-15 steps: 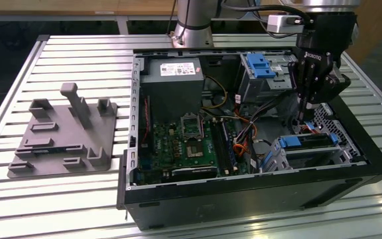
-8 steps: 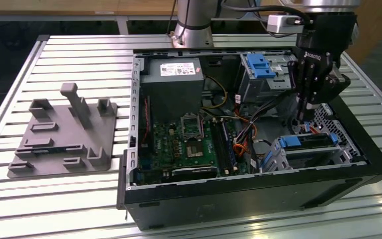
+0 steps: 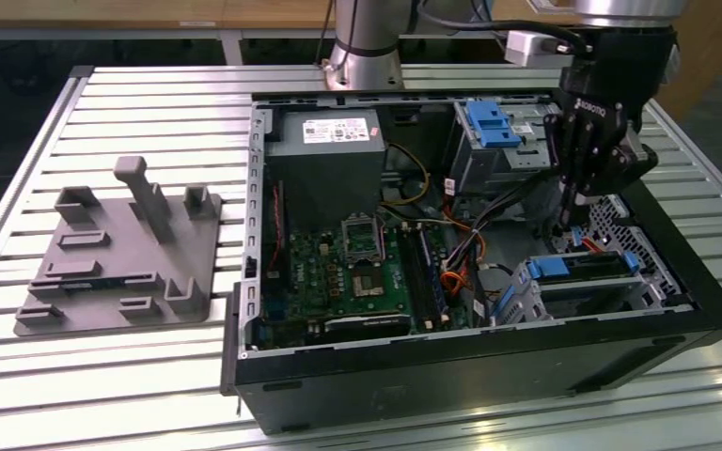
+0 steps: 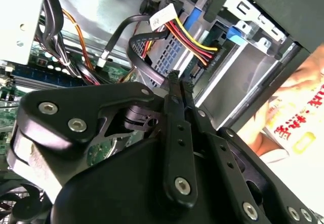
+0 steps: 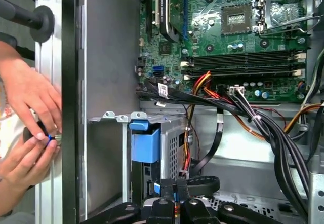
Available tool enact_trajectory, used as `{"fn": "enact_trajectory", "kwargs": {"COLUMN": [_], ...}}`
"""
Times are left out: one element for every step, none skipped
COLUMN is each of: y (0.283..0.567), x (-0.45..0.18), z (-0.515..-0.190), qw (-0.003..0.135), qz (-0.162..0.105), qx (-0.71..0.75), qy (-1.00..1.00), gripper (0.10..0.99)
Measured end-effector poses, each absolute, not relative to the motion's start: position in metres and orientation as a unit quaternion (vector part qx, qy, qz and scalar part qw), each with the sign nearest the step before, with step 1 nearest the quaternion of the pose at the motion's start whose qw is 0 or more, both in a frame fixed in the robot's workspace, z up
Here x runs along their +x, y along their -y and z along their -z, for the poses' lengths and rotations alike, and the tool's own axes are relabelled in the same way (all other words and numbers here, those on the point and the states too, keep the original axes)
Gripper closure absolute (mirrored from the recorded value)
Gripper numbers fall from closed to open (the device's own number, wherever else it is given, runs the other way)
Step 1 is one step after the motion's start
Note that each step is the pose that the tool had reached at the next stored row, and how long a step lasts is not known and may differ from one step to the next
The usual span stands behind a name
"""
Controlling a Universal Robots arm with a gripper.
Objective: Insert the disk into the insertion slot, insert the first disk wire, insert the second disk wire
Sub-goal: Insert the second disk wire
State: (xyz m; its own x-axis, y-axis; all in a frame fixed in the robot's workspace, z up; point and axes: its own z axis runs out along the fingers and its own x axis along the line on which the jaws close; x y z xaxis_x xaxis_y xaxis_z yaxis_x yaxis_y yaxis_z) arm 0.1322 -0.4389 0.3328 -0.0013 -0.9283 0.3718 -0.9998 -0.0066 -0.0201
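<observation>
With the gripper [image 4: 180,79] pinched shut on what looks like the black wire [image 5: 205,184] (its end is hidden), keep it square to the disk [image 3: 583,269] and press gently.

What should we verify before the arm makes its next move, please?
1. Disk seated in the insertion slot: ok.
2. Gripper shut on the black wire: ok.
3. Wire end lined up with the disk: cannot tell.
4. Person's hands outside the case: ok, though close.
5. Red-and-yellow wires clear of the gripper: cannot tell, they lie near.
</observation>
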Motion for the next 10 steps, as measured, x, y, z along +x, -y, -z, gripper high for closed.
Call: {"fn": "enact_trajectory", "kwargs": {"y": [0.4396,0.4402,0.4407,0.4413,0.4419,0.4424,0.4429,0.4432,0.4434,0.4434], "x": [0.1321,0.1321,0.1321,0.1321,0.1321,0.1321,0.1321,0.1321,0.1321,0.1322], "z": [-0.3329,-0.3328,-0.3328,-0.3329,-0.3329,-0.3329,-0.3329,-0.3329,-0.3329,-0.3328], "qw": [0.124,0.123,0.121,0.119,0.117,0.116,0.115,0.114,0.114,0.114], "qz": [-0.139,-0.138,-0.136,-0.134,-0.133,-0.131,-0.13,-0.13,-0.13,-0.129], "qx": [0.696,0.696,0.696,0.696,0.697,0.697,0.697,0.697,0.697,0.697], "qy": [0.694,0.694,0.694,0.695,0.695,0.695,0.696,0.696,0.696,0.696], "gripper": [0.945,0.945,0.945,0.945,0.945,0.945,0.945,0.945,0.945,0.945]}}
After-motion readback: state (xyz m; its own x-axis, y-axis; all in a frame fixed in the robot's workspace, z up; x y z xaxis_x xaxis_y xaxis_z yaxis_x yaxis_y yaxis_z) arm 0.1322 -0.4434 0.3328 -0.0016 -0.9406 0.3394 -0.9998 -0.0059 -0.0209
